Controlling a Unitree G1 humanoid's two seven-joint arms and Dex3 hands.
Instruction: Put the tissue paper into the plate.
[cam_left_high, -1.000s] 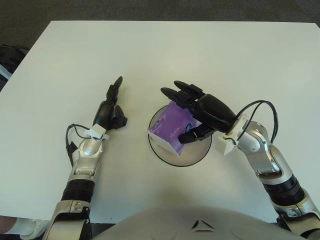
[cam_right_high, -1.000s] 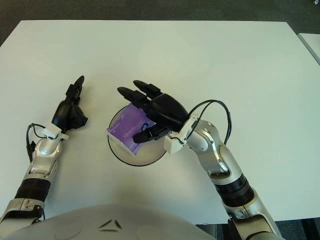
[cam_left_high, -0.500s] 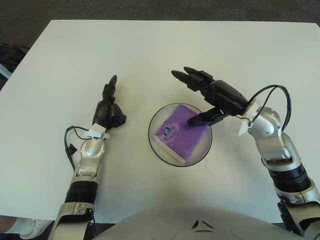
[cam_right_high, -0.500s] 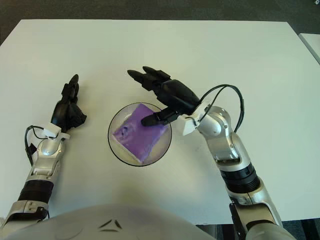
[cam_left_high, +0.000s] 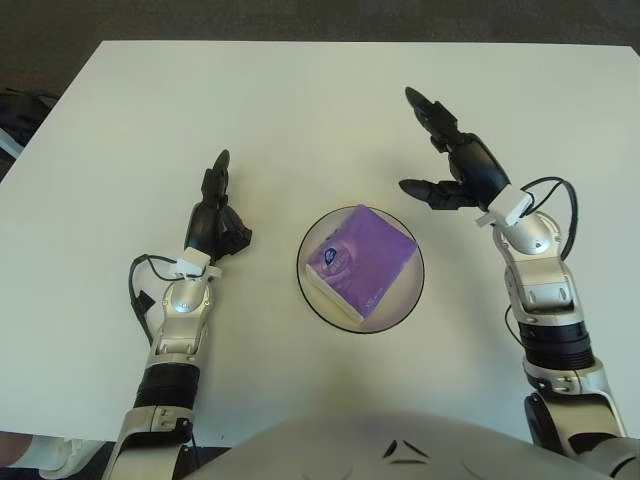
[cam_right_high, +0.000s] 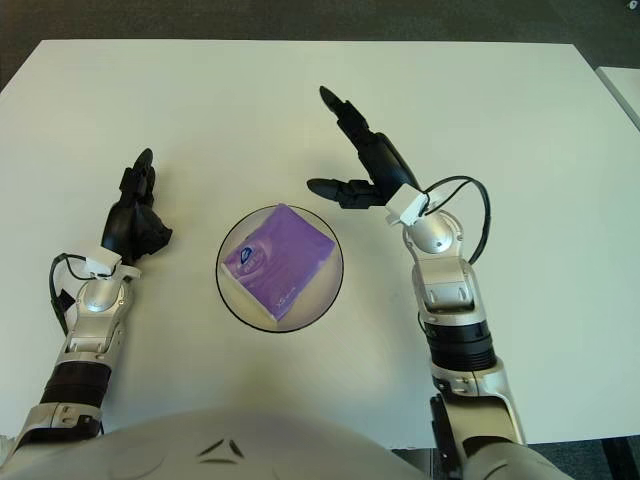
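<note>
the plate (cam_left_high: 408, 292), a round clear dish with a dark rim, sits near the front middle of the white counter (cam_left_high: 330, 100). the tissue paper (cam_left_high: 360, 261), a purple packet with a small oval mark on its top face, lies inside the plate, turned cornerwise so its corners come close to the rim. it rests flat and nothing touches it.

to the plate's left, the left hand (cam_left_high: 215, 222) is parked on the counter, apart from the plate, with one of its fingers (cam_left_high: 217, 172) stretched straight away from the robot and the others curled in against the palm, holding nothing.

farther back on the other side, the right hand (cam_left_high: 462, 165) is raised above the counter beyond the plate's far right edge, clear of both plate and packet. its fingers (cam_left_high: 425, 110) are spread wide: the upper ones point away across the counter, while the thumb reaches out toward the left, with an empty gap between them.
</note>
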